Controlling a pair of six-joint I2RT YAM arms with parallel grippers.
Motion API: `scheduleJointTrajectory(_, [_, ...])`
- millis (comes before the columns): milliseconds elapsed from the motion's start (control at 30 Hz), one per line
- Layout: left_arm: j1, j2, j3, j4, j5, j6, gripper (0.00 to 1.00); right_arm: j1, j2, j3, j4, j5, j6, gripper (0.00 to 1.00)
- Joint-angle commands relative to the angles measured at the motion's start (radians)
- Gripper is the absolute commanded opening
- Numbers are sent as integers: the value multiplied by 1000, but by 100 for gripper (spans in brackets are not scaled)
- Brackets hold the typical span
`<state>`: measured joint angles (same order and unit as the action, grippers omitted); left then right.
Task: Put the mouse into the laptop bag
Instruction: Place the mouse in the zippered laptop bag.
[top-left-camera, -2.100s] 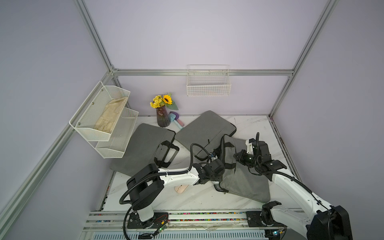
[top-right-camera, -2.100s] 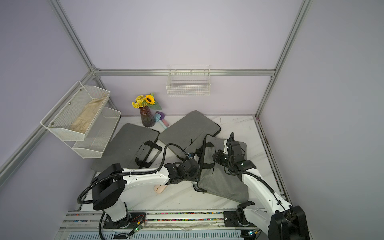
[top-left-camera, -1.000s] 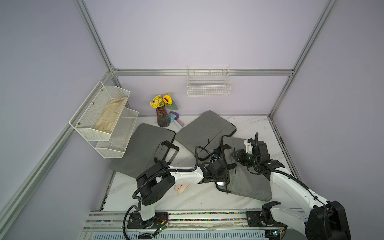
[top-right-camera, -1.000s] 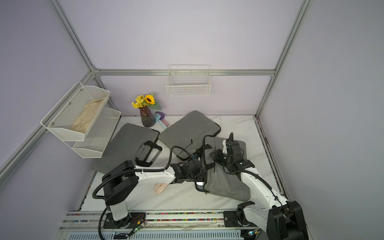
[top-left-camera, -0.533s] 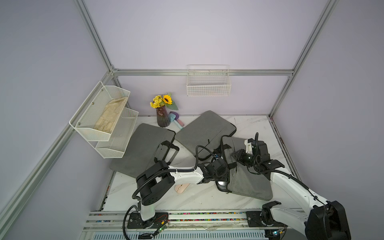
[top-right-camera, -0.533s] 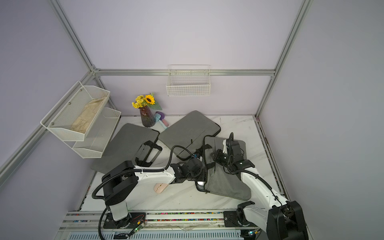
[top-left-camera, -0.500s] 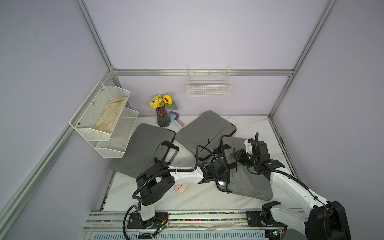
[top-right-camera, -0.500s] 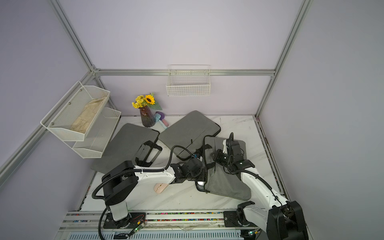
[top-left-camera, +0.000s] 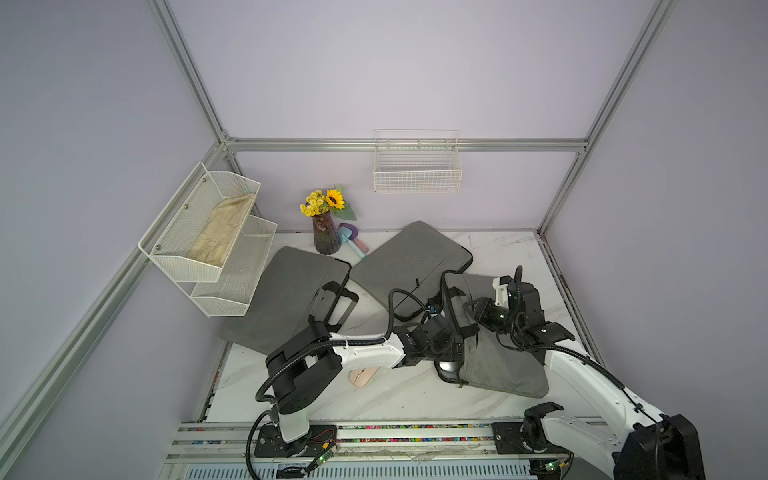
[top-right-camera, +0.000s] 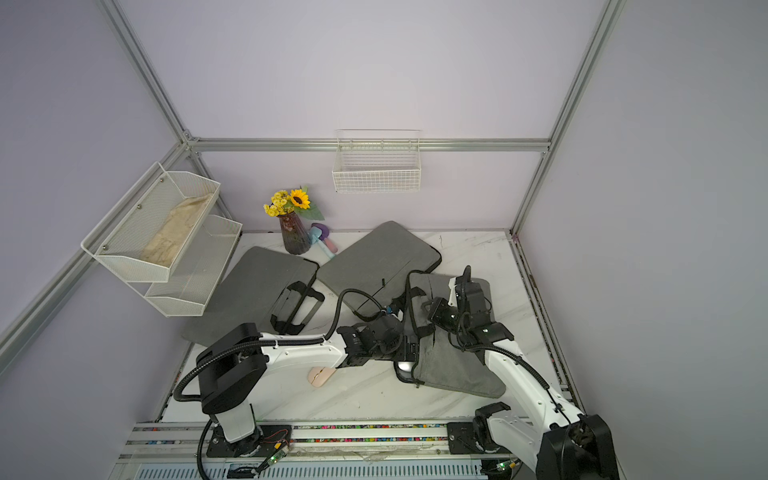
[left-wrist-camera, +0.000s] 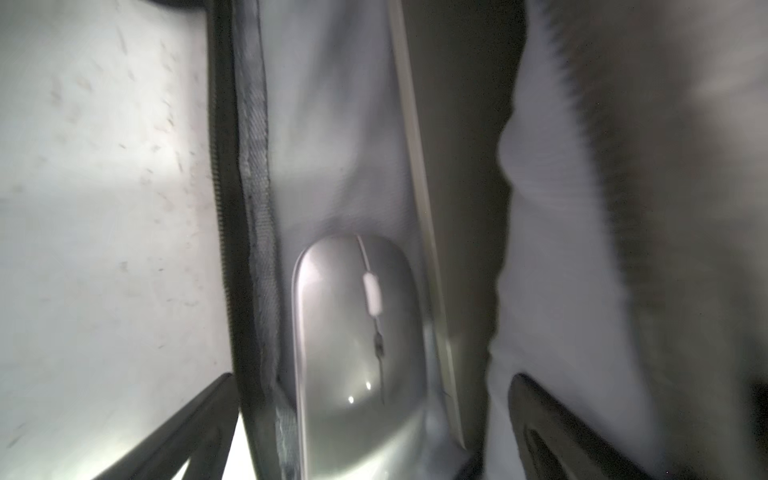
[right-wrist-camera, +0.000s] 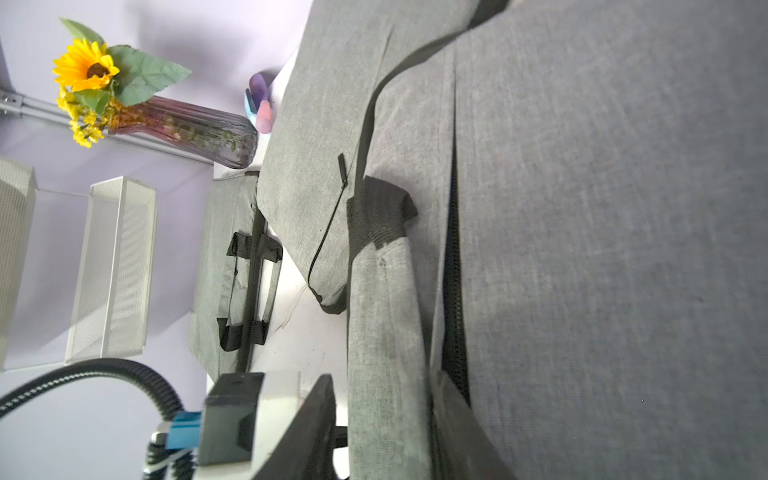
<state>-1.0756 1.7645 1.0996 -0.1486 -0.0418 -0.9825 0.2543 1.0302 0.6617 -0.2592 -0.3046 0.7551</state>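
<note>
Left gripper (top-right-camera: 410, 349) is hovering at the laptop bag (top-right-camera: 457, 370) opening.
A pale mouse (top-right-camera: 405, 366) is lying just inside; 1 pink mouse (top-right-camera: 320, 376) is sitting on the table (top-right-camera: 478, 253) nearby.

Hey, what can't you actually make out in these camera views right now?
Left hand: both top views, hidden by its wrist.
Silver mouse: left wrist view, blurred; frame edge cuts one end.
Pink mouse: both top views, partly under the left arm.
Right hand: right wrist view, frame edge cuts the fingers; grip on the laptop bag handle unclear.

Silver mouse (left-wrist-camera: 359, 353) inside open grey laptop bag (top-left-camera: 503, 370)
</note>
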Motion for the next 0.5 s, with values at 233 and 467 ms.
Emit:
scheduleJointTrajectory(233, [-8, -266, -94, -80, -152, 69, 100, 11, -89, -2, -43, 34, 31, 72])
scheduleJointTrajectory(467, [-9, -442, -180, -140, -329, 44, 100, 12, -185, -27, -113, 130, 37, 82])
